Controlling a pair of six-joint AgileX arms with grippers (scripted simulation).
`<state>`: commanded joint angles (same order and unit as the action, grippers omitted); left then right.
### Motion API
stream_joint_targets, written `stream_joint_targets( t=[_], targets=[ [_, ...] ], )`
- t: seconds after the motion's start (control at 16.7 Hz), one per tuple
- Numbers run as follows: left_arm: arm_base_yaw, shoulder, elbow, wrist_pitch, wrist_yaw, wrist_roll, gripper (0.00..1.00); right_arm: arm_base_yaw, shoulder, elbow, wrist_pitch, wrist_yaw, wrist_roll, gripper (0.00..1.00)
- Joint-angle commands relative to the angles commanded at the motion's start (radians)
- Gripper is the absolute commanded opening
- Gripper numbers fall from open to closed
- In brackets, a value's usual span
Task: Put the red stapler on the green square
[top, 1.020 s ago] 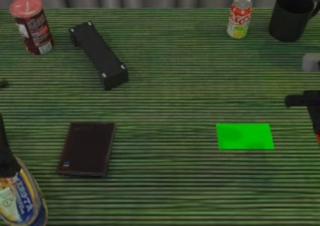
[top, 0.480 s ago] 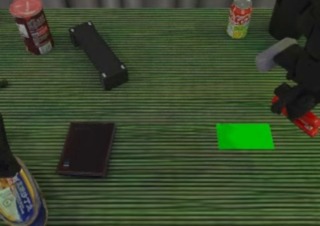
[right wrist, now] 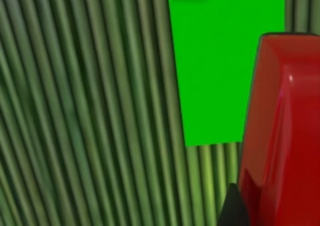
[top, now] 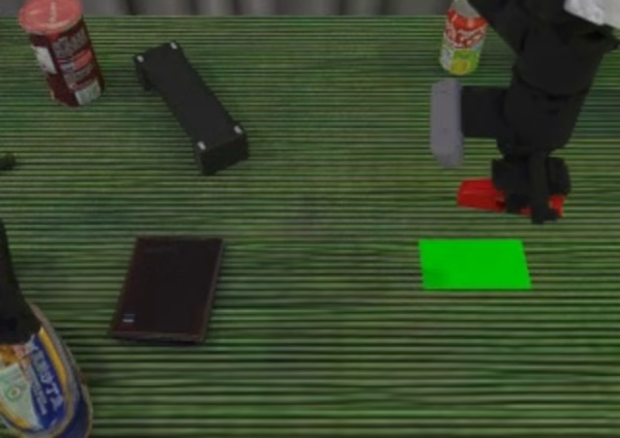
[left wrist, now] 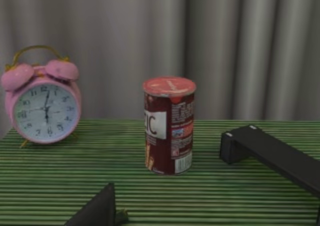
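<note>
**Red stapler carried toward the green square**

Top view, right of centre: the right pincer [top: 530, 188] is clamped across the red stapler [top: 481, 195], which sits just above the green square [top: 475, 265] in the frame, apart from it. The stapler looks rigid, light and glossy, so likely slippery; a hold across its narrow mid-body seems soundest. The right wrist view alone shows the stapler [right wrist: 280, 136] close up, overlapping the patch [right wrist: 220, 61]. The left wrist view shows a pink clock [left wrist: 42, 103] absent from the top view; the left pincer's state cannot be told.
</note>
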<state>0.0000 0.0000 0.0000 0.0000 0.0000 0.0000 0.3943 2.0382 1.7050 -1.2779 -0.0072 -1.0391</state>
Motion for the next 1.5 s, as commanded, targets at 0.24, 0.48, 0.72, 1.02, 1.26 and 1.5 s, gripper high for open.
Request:
stream_joint_targets(
  t=[0.24,0.48,0.72,1.02,1.26,1.5],
  targets=[
    [0.000,0.000,0.000,0.000,0.000,0.000,1.00,0.023,0.014,0.043,-0.003,0.001,-0.117,0.00],
    [0.000,0.000,0.000,0.000,0.000,0.000,1.00,0.018,0.010,0.041,-0.002,0.001,-0.118,0.00],
    [0.000,0.000,0.000,0.000,0.000,0.000,1.00,0.021,0.028,-0.017,0.070,0.001,-0.118,0.00],
    [0.000,0.000,0.000,0.000,0.000,0.000,1.00,0.026,0.084,-0.175,0.296,0.001,-0.114,0.00],
    [0.000,0.000,0.000,0.000,0.000,0.000,1.00,0.028,0.104,-0.228,0.358,0.002,-0.115,0.00],
    [0.000,0.000,0.000,0.000,0.000,0.000,1.00,0.028,0.104,-0.228,0.358,0.002,-0.115,0.08]
  ],
)
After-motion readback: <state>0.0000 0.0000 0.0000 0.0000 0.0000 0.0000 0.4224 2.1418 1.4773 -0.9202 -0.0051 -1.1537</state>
